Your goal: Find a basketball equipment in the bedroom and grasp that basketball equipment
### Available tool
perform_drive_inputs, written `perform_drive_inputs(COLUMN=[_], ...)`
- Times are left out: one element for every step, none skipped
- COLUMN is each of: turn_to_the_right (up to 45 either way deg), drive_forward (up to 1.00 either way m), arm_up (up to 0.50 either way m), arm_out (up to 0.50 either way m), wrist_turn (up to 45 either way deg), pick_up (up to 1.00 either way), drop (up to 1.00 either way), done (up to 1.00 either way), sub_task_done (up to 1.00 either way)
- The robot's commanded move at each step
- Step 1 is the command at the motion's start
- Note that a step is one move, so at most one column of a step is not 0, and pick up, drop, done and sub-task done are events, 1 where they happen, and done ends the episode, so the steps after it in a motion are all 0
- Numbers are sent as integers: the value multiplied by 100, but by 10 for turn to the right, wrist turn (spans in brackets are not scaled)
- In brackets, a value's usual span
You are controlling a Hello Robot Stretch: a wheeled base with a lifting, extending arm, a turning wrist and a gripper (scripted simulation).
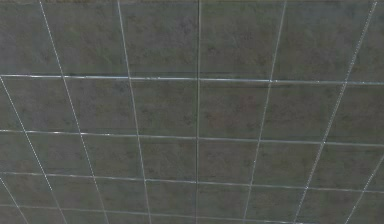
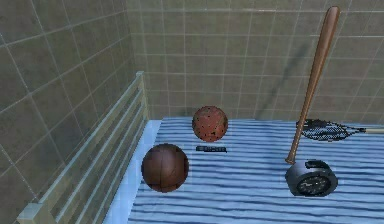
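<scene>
Grey tiles lie ahead of me. On the striped bed, a bat leans on the far wall at right. The basketball sits near left, with a speckled orange ball farther back (racket far right, clock near right, small dark slab between the balls). I cannot tell the state of my fingers.

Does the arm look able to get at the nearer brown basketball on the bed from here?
Probably yes: the basketball lies on the striped bed with bare cover on its near side; the bat and clock stand well aside.
</scene>
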Motion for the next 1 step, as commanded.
perform_drive_inputs(turn_to_the_right=[0], drive_forward=[0], arm_up=[0], arm_out=[32], wrist_turn=[0], pick_up=[0], drop=[0], done=[0], sub_task_done=[0])
